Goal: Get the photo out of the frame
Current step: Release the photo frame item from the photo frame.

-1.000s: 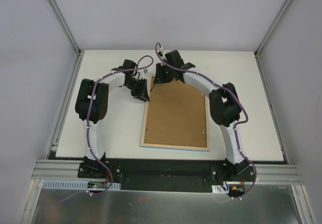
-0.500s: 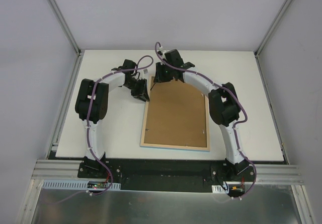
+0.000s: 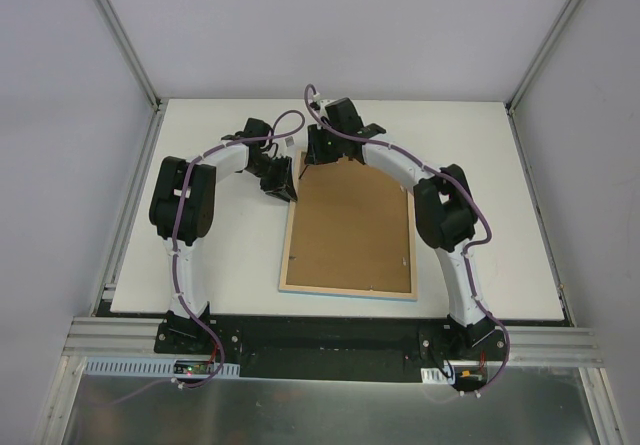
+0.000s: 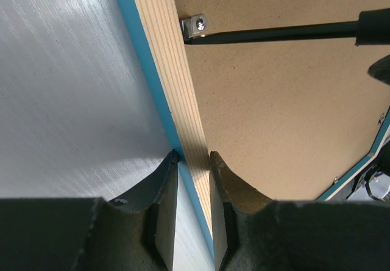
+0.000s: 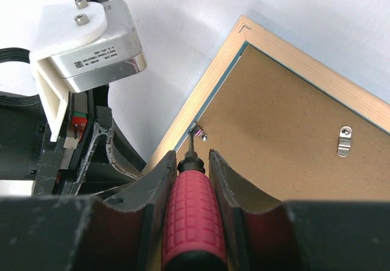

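Note:
The frame lies face down on the table, its pale wood rim and light-blue edge around a brown backing board. The photo is hidden under the board. My left gripper is shut on the frame's left rim near its far corner. My right gripper is shut on a red-handled screwdriver. The screwdriver's tip rests at a small metal clip on the board's left edge. That clip and the screwdriver's shaft also show in the left wrist view.
A second metal clip sits on the board's far edge. More clips line the frame's right edge. The left gripper's body is close beside the screwdriver. The white table is bounded by side walls.
The right wrist has shifted very slightly to the left at the frame's far left corner. The frame and left arm have not moved.

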{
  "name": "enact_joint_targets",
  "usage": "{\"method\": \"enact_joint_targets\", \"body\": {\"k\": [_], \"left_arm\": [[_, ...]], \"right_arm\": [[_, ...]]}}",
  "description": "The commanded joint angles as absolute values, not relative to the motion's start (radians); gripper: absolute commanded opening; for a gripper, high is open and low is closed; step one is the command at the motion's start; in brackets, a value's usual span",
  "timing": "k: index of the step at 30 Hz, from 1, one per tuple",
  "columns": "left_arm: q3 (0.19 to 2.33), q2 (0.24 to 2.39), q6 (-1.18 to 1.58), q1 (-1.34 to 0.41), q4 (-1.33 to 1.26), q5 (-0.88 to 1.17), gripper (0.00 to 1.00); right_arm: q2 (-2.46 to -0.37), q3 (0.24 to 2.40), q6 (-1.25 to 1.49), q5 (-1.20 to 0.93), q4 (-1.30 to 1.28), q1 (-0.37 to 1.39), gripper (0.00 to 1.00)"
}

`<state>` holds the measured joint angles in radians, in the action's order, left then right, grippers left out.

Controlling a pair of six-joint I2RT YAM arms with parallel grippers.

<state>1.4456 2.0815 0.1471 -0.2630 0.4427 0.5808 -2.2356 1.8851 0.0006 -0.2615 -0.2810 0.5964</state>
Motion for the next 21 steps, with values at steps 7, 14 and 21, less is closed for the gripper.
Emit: {"method": "enact_joint_targets", "body": {"k": [7, 14, 21], "left_arm": [[1.424, 2.1, 0.118, -0.282, 0.465, 0.497, 0.0], [1.422, 2.1, 0.118, -0.284, 0.466, 0.497, 0.0], [1.422, 2.098, 0.12, -0.284, 0.465, 0.497, 0.0]], "right_arm": [[-2.207, 1.928, -0.066, -0.172, -0.272, 0.611, 0.01], [-2.204, 1.93, -0.074, -0.157, -0.272, 0.614, 0.01], [-2.198, 1.931, -0.09, -0.129, -0.272, 0.614, 0.01]]}}
